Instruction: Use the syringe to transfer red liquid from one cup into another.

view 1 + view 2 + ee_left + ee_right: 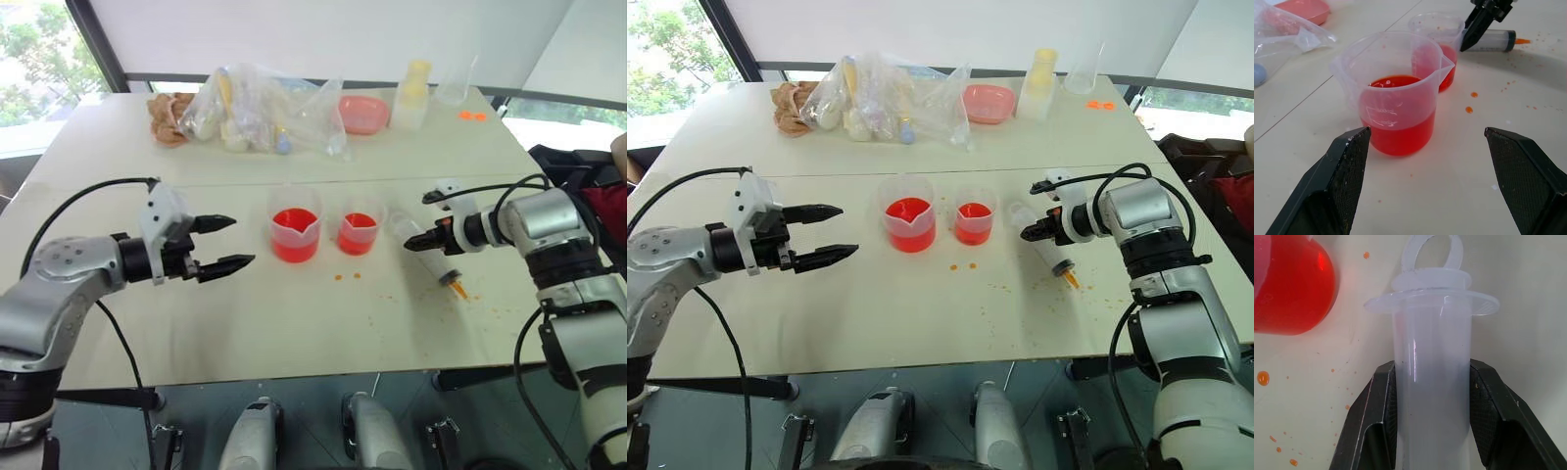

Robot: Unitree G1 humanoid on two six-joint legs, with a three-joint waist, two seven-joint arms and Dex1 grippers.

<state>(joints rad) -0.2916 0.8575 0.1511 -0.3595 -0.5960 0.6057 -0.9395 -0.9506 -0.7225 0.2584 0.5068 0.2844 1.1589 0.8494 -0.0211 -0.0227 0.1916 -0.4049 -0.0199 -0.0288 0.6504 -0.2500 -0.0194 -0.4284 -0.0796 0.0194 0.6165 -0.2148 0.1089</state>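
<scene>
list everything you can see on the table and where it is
wider beaker: 1, clear, red liquid inside, table centre
narrower beaker: 1, clear, red liquid inside, right of the wider one
syringe: 1, clear with orange tip, lying on table right of the beakers
plastic bags: a pile, clear, far side
pink bowl: 1, far side
pale bottle: 1, beside bowl
table: 1, cream, orange drips
left pincer: open, left of the wider beaker
right pincer: shut on the syringe barrel
</scene>
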